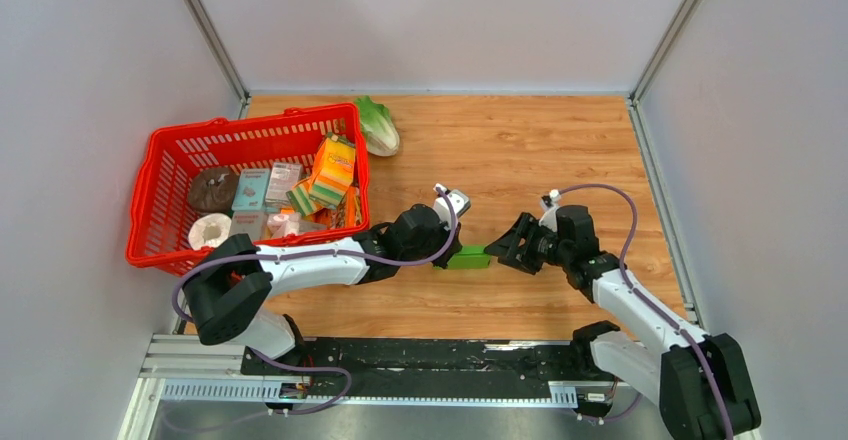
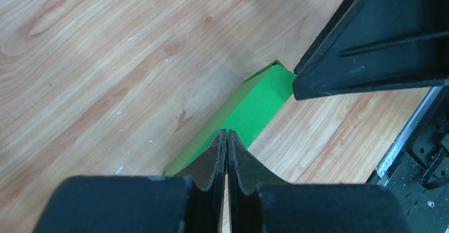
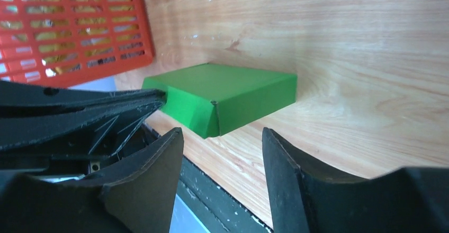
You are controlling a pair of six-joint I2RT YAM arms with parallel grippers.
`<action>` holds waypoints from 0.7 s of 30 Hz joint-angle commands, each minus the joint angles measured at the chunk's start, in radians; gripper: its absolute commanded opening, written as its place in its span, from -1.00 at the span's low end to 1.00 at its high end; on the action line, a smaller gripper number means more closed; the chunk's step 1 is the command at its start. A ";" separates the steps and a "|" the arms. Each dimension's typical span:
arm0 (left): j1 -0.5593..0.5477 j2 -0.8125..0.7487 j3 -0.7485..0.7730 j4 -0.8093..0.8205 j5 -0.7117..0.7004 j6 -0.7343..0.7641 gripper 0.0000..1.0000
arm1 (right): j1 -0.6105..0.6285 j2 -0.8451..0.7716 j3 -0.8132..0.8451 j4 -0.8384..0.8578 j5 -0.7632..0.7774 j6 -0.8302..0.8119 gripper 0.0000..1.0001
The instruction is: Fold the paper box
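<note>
Where the two arms meet near the front middle of the wooden bench [image 1: 520, 150], the paper box [image 1: 467, 258] is held up above the wood as a low green rectangle with its sides up and its top closed over. The left end effector [image 2: 226, 143] has its two fingers pressed together, and their tips rest at one short end of the box [image 2: 249, 106]. Whether a card edge is nipped between them cannot be told. The right end effector [image 3: 222, 133] is spread wide, low over the bench, facing the opposite end of the box [image 3: 233, 92]. From the left wrist view, one of its fingers [image 2: 370, 42] meets the far corner of the green card. Well to the left stands a red basket [image 1: 150, 180] holding packets and an orange carton [image 1: 335, 165]. A lettuce [image 1: 378, 125] lies just beside the basket's far corner.
</note>
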 commanded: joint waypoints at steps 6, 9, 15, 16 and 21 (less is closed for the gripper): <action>-0.006 0.008 -0.047 -0.120 0.025 -0.019 -0.83 | -0.020 0.073 0.052 0.145 -0.175 -0.122 0.14; -0.006 0.008 -0.047 -0.121 0.025 -0.019 -0.83 | -0.026 0.096 0.043 0.172 -0.175 -0.116 0.10; -0.006 0.007 -0.047 -0.123 0.028 -0.018 -0.83 | -0.035 0.148 0.033 0.182 -0.154 -0.131 -0.24; -0.006 0.005 -0.049 -0.124 0.026 -0.018 -0.83 | -0.037 0.156 0.017 0.194 -0.149 -0.134 -0.31; -0.006 0.003 -0.052 -0.123 0.026 -0.016 -0.83 | -0.051 0.226 -0.009 0.211 -0.141 -0.133 -0.47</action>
